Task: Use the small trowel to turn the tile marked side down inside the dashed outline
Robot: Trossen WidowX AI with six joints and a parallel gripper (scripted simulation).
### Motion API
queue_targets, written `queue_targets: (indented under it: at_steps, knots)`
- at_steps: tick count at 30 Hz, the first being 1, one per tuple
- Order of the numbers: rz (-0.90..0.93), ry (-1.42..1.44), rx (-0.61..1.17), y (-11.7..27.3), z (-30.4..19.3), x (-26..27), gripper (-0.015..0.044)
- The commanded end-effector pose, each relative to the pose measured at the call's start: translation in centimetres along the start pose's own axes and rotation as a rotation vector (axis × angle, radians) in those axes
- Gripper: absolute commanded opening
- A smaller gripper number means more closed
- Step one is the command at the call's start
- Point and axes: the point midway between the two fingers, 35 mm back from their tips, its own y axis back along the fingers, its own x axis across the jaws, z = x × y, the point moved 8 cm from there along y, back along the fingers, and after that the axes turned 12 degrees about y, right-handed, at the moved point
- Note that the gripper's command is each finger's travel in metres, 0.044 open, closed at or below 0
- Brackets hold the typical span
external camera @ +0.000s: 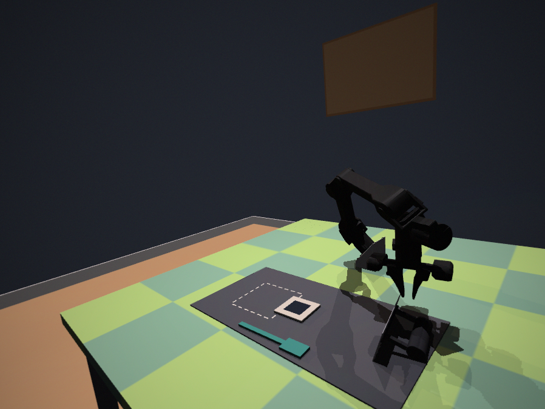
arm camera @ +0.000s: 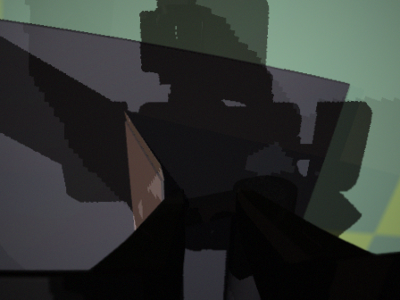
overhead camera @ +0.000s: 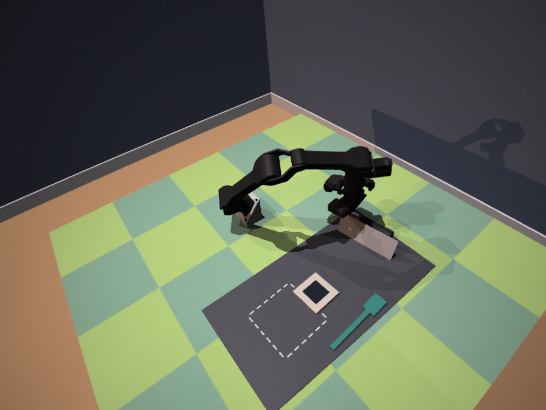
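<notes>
The tile (overhead camera: 315, 292) (external camera: 297, 307), cream with a dark square facing up, lies flat on the mat (overhead camera: 247, 357) (external camera: 215, 299). It overlaps one corner of the dashed outline (overhead camera: 250, 316) (external camera: 233, 303). A trowel-like tool has a pinkish plate (overhead camera: 374, 240) (arm camera: 140, 179) and a black bar handle (external camera: 419, 338). It stands tilted on the mat, its plate seen nearly edge-on in the exterior view. My gripper (overhead camera: 346, 215) (external camera: 408, 295) (arm camera: 210, 199) points down above the tool's far end. Its fingers are a little apart with nothing between them. Shadow hides the handle's details in the wrist view.
A flat teal spatula-shaped piece (overhead camera: 352, 326) (external camera: 294, 346) lies along the mat's near edge, beside the tile. The green chequered table (overhead camera: 132, 282) (external camera: 153, 352) surrounds the mat. The arm's base stands beyond the mat. Walls rise behind.
</notes>
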Motion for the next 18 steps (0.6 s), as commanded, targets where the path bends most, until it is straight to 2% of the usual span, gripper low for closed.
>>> queue_targets:
  at_steps: [1, 18]
  knots:
    - [0.005, 0.002, -0.004, -0.3, 0.1, 0.7, 0.0100]
    - [0.006, 0.002, -0.005, -0.3, 0.5, 2.6, 0.0100]
